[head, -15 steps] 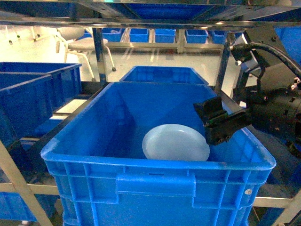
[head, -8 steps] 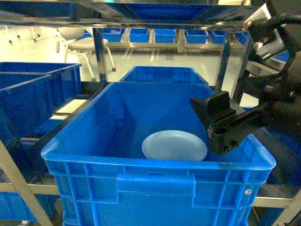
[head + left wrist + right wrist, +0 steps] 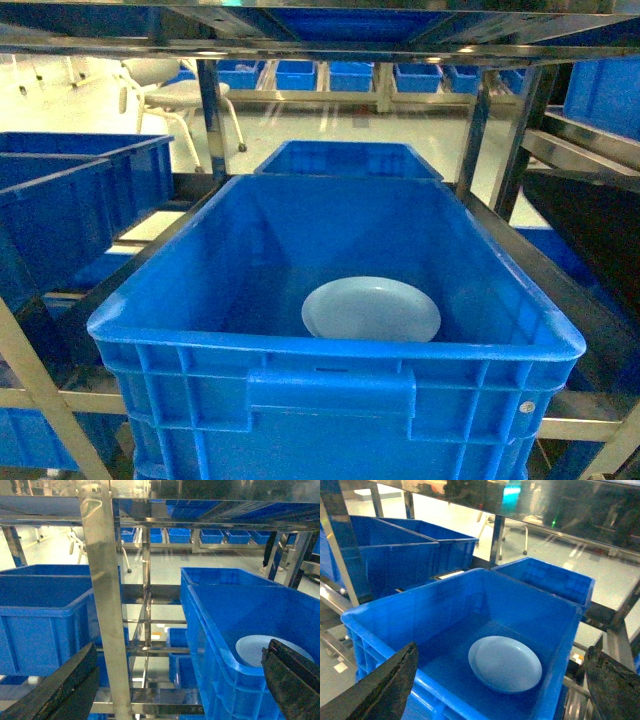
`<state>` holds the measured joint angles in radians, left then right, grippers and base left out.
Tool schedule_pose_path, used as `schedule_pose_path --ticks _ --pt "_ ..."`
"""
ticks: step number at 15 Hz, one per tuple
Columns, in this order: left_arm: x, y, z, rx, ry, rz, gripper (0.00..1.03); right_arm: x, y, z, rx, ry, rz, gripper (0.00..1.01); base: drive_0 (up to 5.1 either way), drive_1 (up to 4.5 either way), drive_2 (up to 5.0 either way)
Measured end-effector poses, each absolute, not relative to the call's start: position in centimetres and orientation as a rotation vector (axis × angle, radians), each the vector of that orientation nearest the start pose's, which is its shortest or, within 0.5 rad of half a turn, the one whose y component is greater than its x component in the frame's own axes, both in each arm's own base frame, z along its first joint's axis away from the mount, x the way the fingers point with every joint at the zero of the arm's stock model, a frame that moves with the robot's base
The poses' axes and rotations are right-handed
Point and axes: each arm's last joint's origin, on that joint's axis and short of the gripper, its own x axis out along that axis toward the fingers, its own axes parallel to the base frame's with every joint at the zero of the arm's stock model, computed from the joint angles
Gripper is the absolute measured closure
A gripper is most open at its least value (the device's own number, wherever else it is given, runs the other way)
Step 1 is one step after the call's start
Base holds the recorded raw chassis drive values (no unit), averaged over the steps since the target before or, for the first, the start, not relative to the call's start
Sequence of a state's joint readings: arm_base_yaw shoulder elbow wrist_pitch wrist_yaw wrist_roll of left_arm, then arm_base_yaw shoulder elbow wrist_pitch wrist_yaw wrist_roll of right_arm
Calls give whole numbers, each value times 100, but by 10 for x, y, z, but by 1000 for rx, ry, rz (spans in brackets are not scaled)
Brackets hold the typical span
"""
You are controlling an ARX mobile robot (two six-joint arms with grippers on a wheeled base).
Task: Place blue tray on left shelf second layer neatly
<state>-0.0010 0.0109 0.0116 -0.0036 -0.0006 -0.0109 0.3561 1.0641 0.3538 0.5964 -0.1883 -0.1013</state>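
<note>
Blue tray [image 3: 371, 309] — pale, shallow, smooth plastic with a raised rim — lies flat on the floor of the large blue crate [image 3: 330, 352], toward its near right corner. Left to right: left gripper [image 3: 180, 680], fingers spread wide and empty, outside the crate beside a steel shelf post [image 3: 107, 600]; then the tray; then the right gripper [image 3: 502, 680], likewise spread and empty, above the crate's near wall. Judged light, stiff and somewhat slippery — best pinched at the rim, since the flat centre offers no purchase and the crate walls crowd any side approach.
</note>
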Motion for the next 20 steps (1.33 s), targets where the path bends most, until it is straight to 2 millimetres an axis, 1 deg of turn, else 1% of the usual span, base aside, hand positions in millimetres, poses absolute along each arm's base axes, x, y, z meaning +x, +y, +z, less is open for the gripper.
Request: schedule_pose_path --ticks 2,5,7,9,11,12,15,16,17,18,19,20 --pt "98 0 166 -11 3 0 5 178 60 214 -99 63 502 3 0 0 0" --pt "98 0 166 -11 3 0 5 158 38 209 -92 67 448 3 0 0 0" --pt "98 0 166 -11 3 0 5 144 27 204 -86 69 416 3 0 0 0" --pt "98 0 166 -11 3 0 5 130 22 202 -85 47 367 3 0 0 0" --pt "98 0 166 -11 3 0 5 114 20 196 -74 51 353 3 0 0 0" --pt "98 0 166 -11 3 0 5 109 18 192 -72 58 343 3 0 0 0" --pt "98 0 166 -11 3 0 5 111 15 189 -65 82 328 3 0 0 0" --pt "98 0 166 -11 2 -1 5 110 18 189 -47 9 217 13 0 0 0" --pt "98 0 166 -11 3 -1 5 108 15 186 -26 -10 90 27 0 0 0" --pt "98 0 166 -11 3 1 5 108 7 181 -18 12 6 42 0 0 0" --pt "98 0 166 -11 1 0 5 101 -1 175 -14 37 -20 57 0 0 0" --pt "98 0 166 -11 6 1 5 97 -1 176 -11 -4 -13 70 0 0 0"
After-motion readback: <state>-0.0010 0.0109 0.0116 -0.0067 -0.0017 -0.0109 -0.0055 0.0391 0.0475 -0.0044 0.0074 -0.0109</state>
